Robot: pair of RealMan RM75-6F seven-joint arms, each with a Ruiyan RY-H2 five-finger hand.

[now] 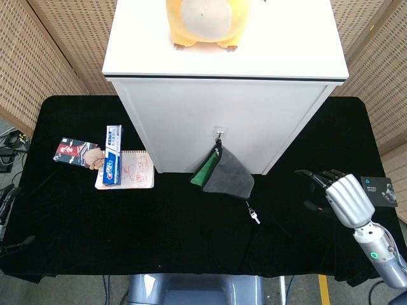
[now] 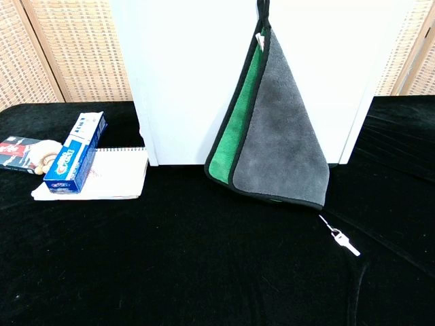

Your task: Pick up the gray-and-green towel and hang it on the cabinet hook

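The gray-and-green towel is hanging by its black loop from the small hook on the front of the white cabinet, and nothing is touching it; in the chest view its gray face is lying beside a green strip, and its lower edge is reaching down close to the black tablecloth. The right hand is hovering over the cloth well apart from the towel, near the table's right side, with its fingers spread and nothing in them. It is showing only in the head view. The left hand is out of sight in the chest view but showing at the far left edge of the head view. A small key-like metal piece is lying on the cloth just below the towel's corner. To the left of the cabinet a blue toothpaste box is resting across a spiral notebook, with a small red-and-black packet beside them. A small black box is sitting near the table's right edge, close to the right hand. A yellow plush toy is sitting on top of the cabinet.
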